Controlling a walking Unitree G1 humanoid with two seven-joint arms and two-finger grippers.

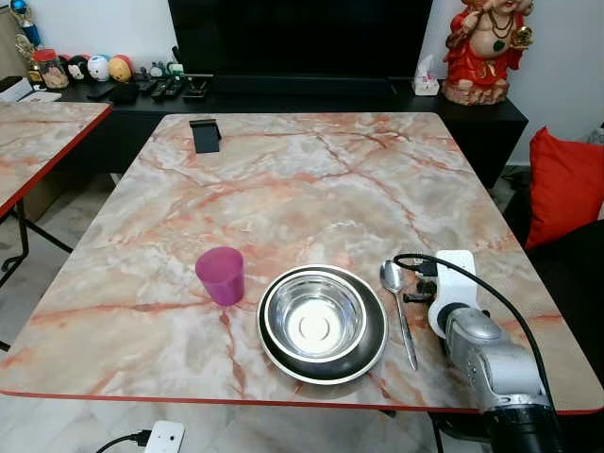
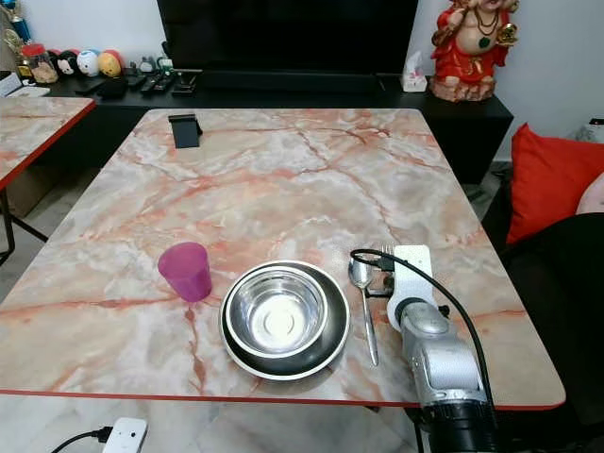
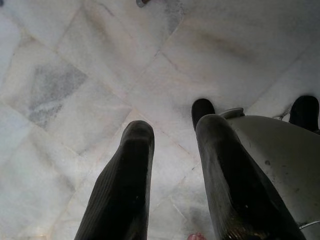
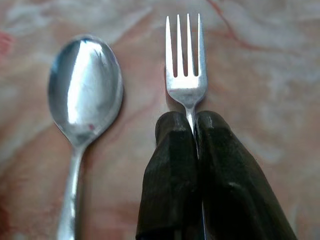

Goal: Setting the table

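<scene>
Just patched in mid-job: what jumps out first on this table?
The right gripper is shut on a fork, held low over the marble table just right of the spoon. Left of the spoon a steel bowl sits in a dark plate, with a purple cup further left.

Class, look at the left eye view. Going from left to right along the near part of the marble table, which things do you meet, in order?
Purple cup → steel bowl sitting on a dark plate → spoon → right end effector, shut on a fork.
</scene>
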